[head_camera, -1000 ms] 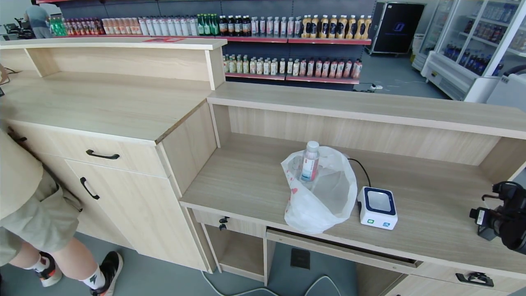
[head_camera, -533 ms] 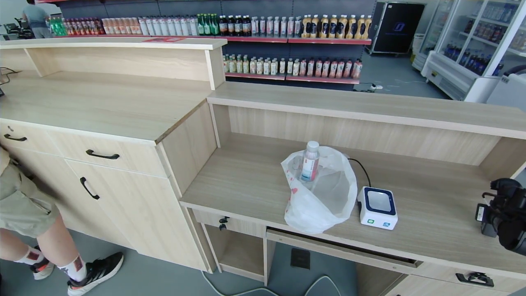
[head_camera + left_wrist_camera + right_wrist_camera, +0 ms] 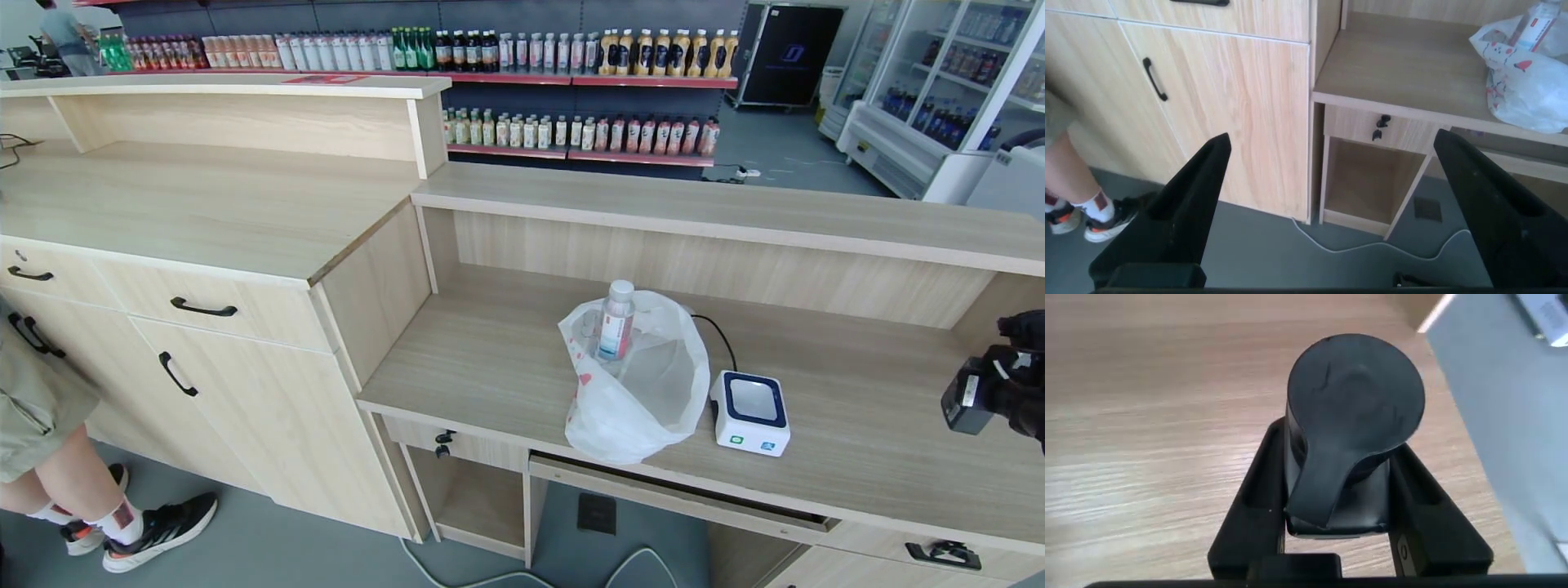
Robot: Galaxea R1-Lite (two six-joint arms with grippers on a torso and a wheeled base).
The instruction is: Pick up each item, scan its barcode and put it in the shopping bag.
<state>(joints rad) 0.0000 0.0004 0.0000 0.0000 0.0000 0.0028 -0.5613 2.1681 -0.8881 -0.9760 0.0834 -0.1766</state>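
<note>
A white plastic shopping bag [image 3: 633, 400] lies open on the lower counter shelf, with a clear bottle [image 3: 615, 321] with a red-and-blue label standing upright in it. Just to its right sits the white barcode scanner [image 3: 751, 411] with a dark window. My right gripper [image 3: 984, 392] is at the far right edge above the counter, shut on a black container with a round cap [image 3: 1355, 384], which sits between its fingers [image 3: 1249, 514]. My left gripper [image 3: 1331, 143] hangs open over the floor beside the counter, with the bag [image 3: 1527, 61] farther off.
A taller wooden counter [image 3: 204, 204] with drawers and a cupboard door stands to the left. The raised back ledge [image 3: 718, 212] runs behind the shelf. A cable runs from the scanner toward the back. A person's legs [image 3: 57, 457] are at the lower left, on the floor.
My right gripper has risen along the right edge with the black container in it. The person at the left has stepped further out to the left.
</note>
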